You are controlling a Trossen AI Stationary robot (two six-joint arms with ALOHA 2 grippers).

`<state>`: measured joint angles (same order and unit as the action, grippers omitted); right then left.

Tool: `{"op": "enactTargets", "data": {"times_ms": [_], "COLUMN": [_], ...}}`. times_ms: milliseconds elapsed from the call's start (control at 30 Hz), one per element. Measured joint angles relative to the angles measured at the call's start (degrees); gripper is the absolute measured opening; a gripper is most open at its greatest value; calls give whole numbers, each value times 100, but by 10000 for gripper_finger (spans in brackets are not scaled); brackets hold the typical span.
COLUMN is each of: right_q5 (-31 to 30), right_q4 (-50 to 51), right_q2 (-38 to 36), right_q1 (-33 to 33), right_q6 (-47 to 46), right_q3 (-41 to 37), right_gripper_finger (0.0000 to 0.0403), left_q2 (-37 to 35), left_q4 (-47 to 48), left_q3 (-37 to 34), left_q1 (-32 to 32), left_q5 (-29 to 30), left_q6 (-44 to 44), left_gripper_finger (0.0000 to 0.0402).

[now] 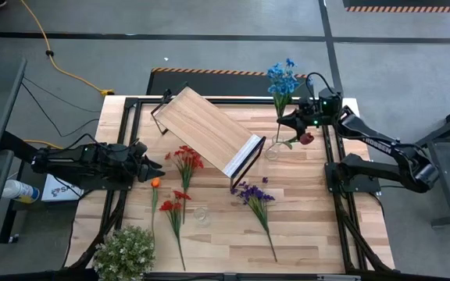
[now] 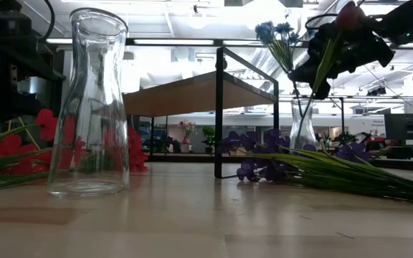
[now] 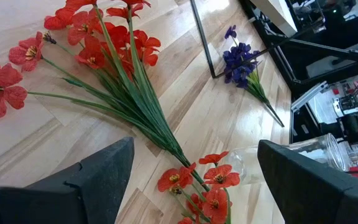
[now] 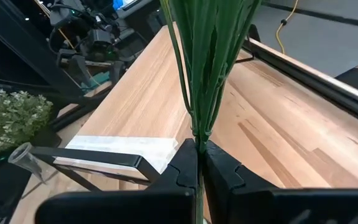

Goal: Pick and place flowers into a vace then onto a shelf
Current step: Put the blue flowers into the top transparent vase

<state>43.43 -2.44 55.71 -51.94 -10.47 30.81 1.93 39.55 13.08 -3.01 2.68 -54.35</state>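
A: Where is the right pincer (image 1: pixel 297 123) now?

B: At about two o'clock on the surface (image 1: pixel 303 211), pinching the green stem of the blue flowers just above the vase (image 1: pixel 273 148) that already holds a dark red flower. That vase stands just beside the shelf (image 1: pixel 208 129), which lies askew at twelve o'clock.

A: And the left pincer (image 1: pixel 156 168)?

B: Spread wide at nine o'clock, empty, near the red flowers (image 1: pixel 186 158) and an orange flower (image 1: pixel 155 183). The purple flowers (image 1: pixel 251 193) lie at five o'clock, a second vase (image 1: pixel 201 215) near six.

A: What could go wrong?

B: The vase mouth is narrow and already crowded, so I'd guess the stem could catch the rim and tip the glass, or slip down outside it.
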Motion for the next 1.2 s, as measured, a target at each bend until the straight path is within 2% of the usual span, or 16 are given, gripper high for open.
{"op": "enactTargets", "data": {"times_ms": [700, 1200], "right_q5": [-24, -1], "right_q4": [357, 388], "right_q2": [-73, -73], "right_q1": [-3, -3], "right_q6": [6, -7], "right_q3": [0, 0], "right_gripper_finger": [17, 44], "left_q2": [0, 0], "left_q4": [2, 2], "left_q3": [1, 2], "left_q1": [0, 0], "left_q5": [-4, -7], "left_q6": [2, 2], "left_gripper_finger": [376, 376]}}
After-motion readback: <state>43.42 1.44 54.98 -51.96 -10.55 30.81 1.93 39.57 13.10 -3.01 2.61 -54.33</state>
